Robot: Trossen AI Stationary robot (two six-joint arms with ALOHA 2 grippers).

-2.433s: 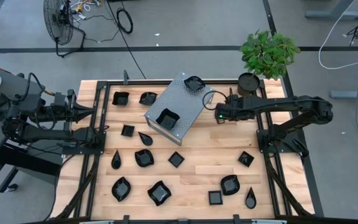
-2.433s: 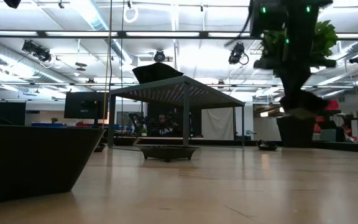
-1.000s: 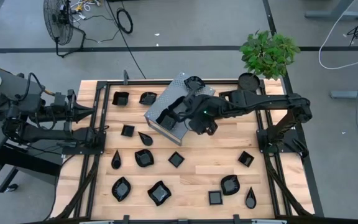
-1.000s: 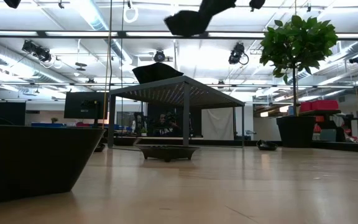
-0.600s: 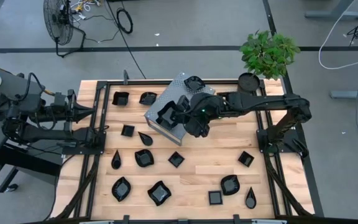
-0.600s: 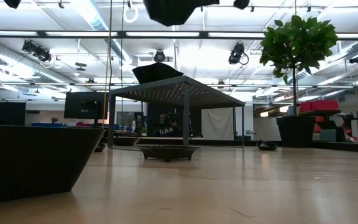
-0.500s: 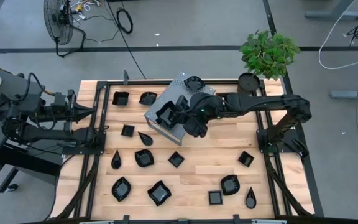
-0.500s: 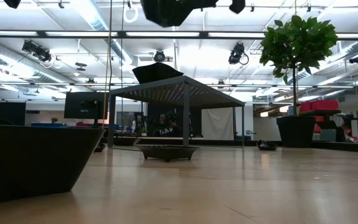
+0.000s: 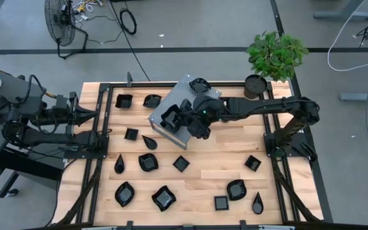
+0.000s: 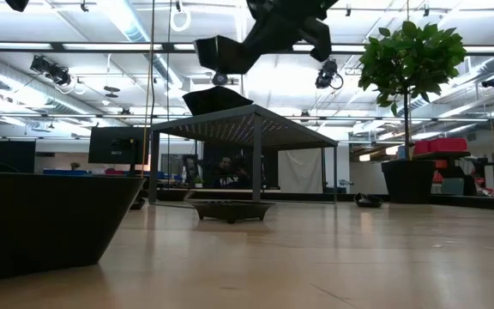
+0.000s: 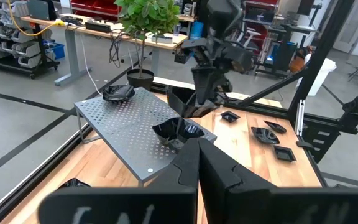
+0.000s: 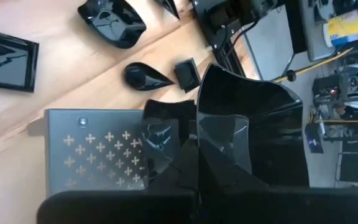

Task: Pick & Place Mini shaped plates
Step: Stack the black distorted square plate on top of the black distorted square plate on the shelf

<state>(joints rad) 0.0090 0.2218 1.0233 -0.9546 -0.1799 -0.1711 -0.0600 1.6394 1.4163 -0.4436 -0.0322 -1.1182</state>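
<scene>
My right gripper [image 9: 184, 120] is shut on a square black mini plate [image 12: 253, 130], which it holds above the near end of the grey perforated box [image 9: 183, 110]. Another plate [image 12: 160, 134] lies on the box just below it, and one more [image 9: 200, 84] sits at the box's far end. Several other mini plates [image 9: 149, 161] lie flat on the wooden table. My left gripper [image 9: 96, 116] waits shut at the table's left edge, touching nothing. My right gripper pinches one side wall [image 12: 199, 146] of the square plate between its two fingers. The fingers slant down from the table's right side. The plate [image 10: 221, 53] hangs tilted and lifted clear, above the box top.
A potted plant [image 9: 275, 54] and a round black pot [image 9: 254, 84] stand at the table's far right corner. Black frame rails [image 9: 98, 137] run along both sides. Bare wood [image 9: 222, 160] lies between the box and the near rows of plates.
My right gripper has come up toward the box's near end and a little toward the table's left, tipping further downward. The square plate has risen with it, still tilted and clear of the box.
</scene>
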